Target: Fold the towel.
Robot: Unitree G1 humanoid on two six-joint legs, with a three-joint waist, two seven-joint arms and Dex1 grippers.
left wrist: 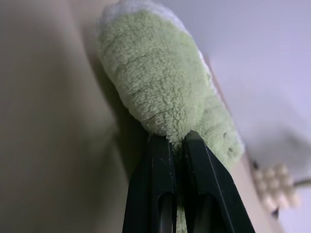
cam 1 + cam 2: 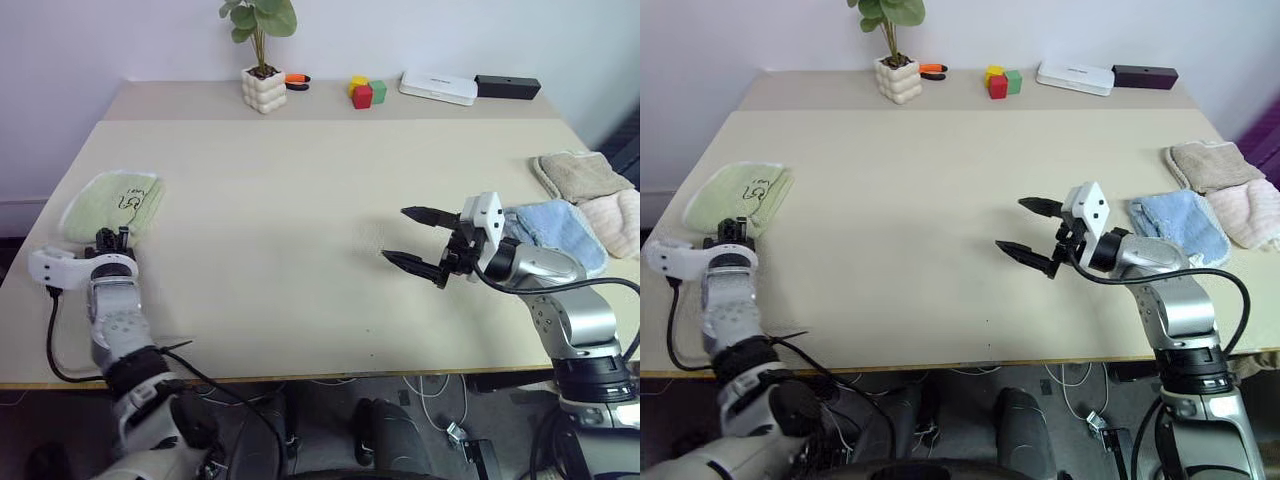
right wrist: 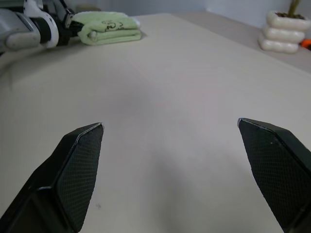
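Looking down from the head camera, the towel (image 2: 113,205) lies folded near the table's (image 2: 300,250) left edge, dark mark facing up. The left gripper (image 2: 111,238) sits at its near edge, fingers drawn together; whether cloth is caught between them cannot be read from up here. Over on the right, the right gripper (image 2: 417,238) hovers above bare tabletop with its fingers spread wide and nothing between them, well apart from the towel. My guess: it is parked clear so the left arm can work alone. Beside it a blue towel (image 2: 555,232), a beige towel (image 2: 580,175) and a pink towel (image 2: 620,222) wait in a cluster. Along the far edge stand a plant pot (image 2: 264,88) and some coloured blocks (image 2: 366,92).

Switching to the left wrist view: the two black fingers (image 1: 160,179) are pressed together on the towel (image 1: 155,82), pinching its green pile right at the tips. The cloth bulges away in a thick, rounded roll, so several layers are stacked here. That pinch looks meant to steer the bundle at the table's side.

Now the right wrist view: both fingertips (image 3: 80,165) stand far apart over empty table. Across the surface, the towel (image 3: 108,26) rests as a neat layered bundle with the left gripper (image 3: 68,25) against its end. The fold seems essentially done.
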